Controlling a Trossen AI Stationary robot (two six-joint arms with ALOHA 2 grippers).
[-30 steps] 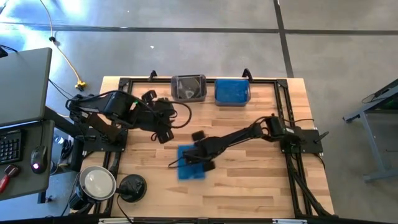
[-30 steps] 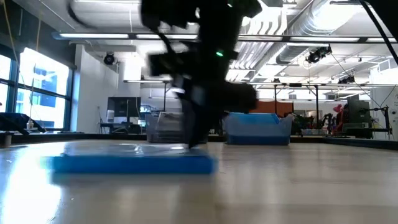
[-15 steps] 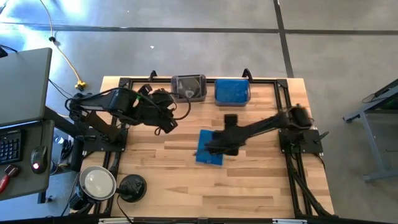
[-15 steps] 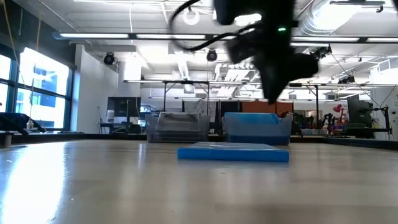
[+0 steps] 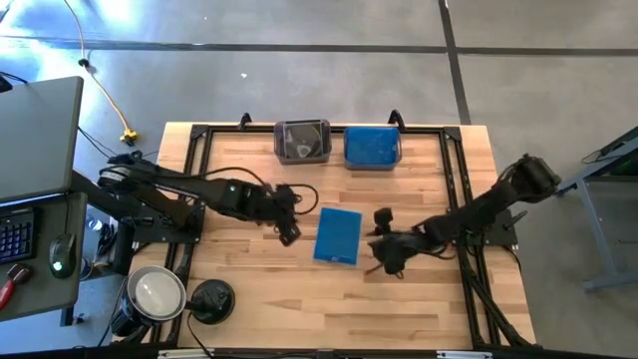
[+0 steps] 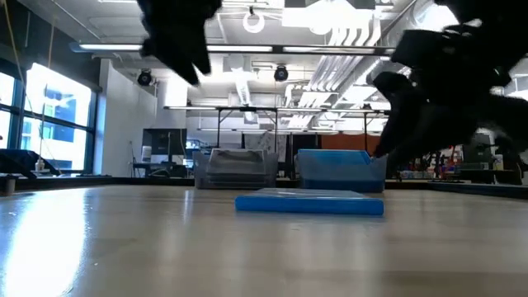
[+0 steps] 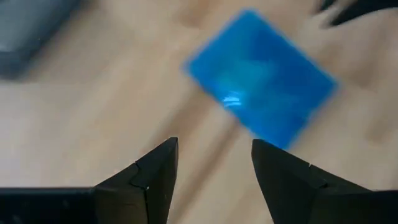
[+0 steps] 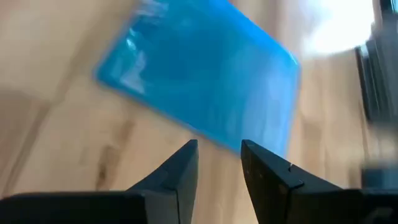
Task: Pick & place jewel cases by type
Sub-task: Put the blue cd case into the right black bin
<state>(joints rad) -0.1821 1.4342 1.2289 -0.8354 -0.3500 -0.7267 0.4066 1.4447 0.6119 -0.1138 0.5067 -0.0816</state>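
Note:
One blue jewel case (image 5: 337, 235) lies flat on the middle of the table; it also shows in the low view (image 6: 309, 202). My left gripper (image 5: 288, 228) hovers just left of it, open, with the case (image 7: 261, 106) ahead of its fingers. My right gripper (image 5: 385, 251) hangs just right of the case, open by a narrow gap, with the case (image 8: 205, 81) ahead of it. At the far edge stand two tubs. The left tub (image 5: 302, 141) shows a shiny disc case. The right tub (image 5: 373, 147) is full of blue.
A black frame rail (image 5: 199, 189) runs around the table's edges. A round black object (image 5: 210, 299) sits at the near left corner, beside a pale round thing (image 5: 158, 292). Bare wood lies along the near side (image 5: 339, 309).
The blue case has moved from the near-left of centre toward the right and far side, together with my right gripper, and has since lain still. My right gripper then drew away toward the right edge. My left gripper has come down, with little sideways motion.

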